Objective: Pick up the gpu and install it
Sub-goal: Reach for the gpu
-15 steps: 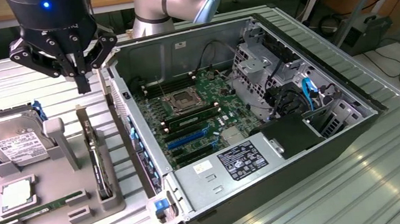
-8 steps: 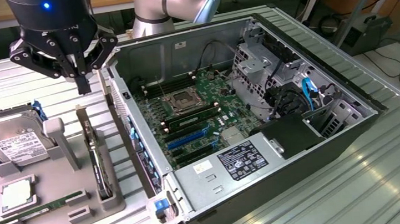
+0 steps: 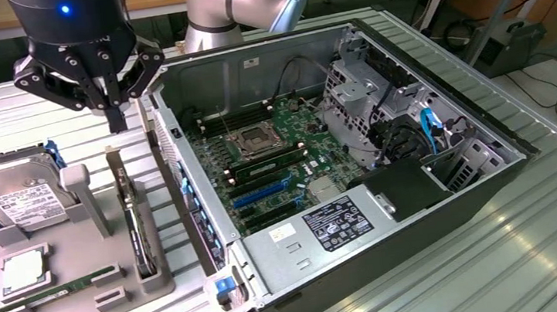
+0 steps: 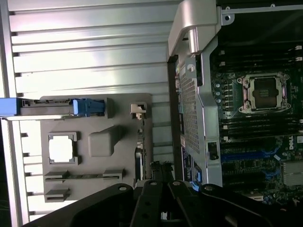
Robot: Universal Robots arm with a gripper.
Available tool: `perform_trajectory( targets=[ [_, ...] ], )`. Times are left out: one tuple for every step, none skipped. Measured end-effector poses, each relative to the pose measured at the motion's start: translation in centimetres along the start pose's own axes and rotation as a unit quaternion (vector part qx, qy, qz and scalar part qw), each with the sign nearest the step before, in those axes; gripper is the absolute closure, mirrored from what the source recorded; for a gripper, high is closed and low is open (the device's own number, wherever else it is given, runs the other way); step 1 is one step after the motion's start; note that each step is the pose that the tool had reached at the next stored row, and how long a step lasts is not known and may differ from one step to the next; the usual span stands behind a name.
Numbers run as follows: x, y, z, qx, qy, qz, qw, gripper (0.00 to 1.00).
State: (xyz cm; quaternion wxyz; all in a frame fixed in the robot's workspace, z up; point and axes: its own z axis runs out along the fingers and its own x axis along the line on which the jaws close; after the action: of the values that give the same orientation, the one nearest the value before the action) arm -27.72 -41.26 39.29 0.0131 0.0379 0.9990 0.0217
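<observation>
The gpu (image 3: 137, 221) stands on its edge in a slot of the grey holder tray (image 3: 72, 259), left of the open computer case (image 3: 361, 155) in the exterior view. There it shows as a thin dark card with a metal bracket at its far end. My gripper (image 3: 116, 117) hangs above the tray's far end, a little beyond the gpu, fingers shut together and holding nothing. In the wrist view the gpu (image 4: 138, 151) is seen edge-on just ahead of my gripper (image 4: 158, 171). The case's motherboard (image 3: 269, 165) lies exposed, with blue expansion slots (image 3: 261, 193).
On the tray are a silver hard drive (image 3: 18, 195) with a white label, a processor chip (image 3: 23, 270) and a green memory stick (image 3: 50, 295). The case's side wall (image 3: 182, 181) rises right beside the tray. A ribbed metal table (image 3: 496, 257) carries everything.
</observation>
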Motion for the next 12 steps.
perform_trajectory(
  targets=[
    [0.0, -0.03, 0.0, 0.0, 0.0, 0.0, 1.0, 0.89],
    [-0.01, -0.07, 0.0, 0.0, 0.0, 0.0, 1.0, 0.89],
    [-0.01, -0.09, 0.0, 0.0001, 0.0, 0.0, 1.0, 0.89],
    [-0.01, -0.1, 0.01, 0.0, 0.0, 0.0, 1.0, 0.89],
    [-0.01, -0.16, 0.01, 0.0, 0.0, 0.0, 1.0, 0.89],
    [-0.02, -0.2, 0.01, 0.0001, 0.0, 0.0, 1.0, 0.89],
    [-0.02, -0.23, 0.01, 0.0, 0.0, 0.0, 1.0, 0.89],
    [-0.02, -0.28, 0.01, 0.0001, 0.0001, 0.0, 1.0, 0.89],
    [-0.03, -0.35, 0.01, 0.0, 0.0, 0.0, 1.0, 0.89],
    [-0.03, -0.41, 0.01, 0.0, 0.0, 0.0, 1.0, 0.89],
    [-0.04, -0.46, 0.01, 0.0, 0.0, 0.0, 1.0, 0.89],
    [-0.04, -0.5, 0.01, 0.0, 0.0, 0.0, 1.0, 0.89]
  ],
)
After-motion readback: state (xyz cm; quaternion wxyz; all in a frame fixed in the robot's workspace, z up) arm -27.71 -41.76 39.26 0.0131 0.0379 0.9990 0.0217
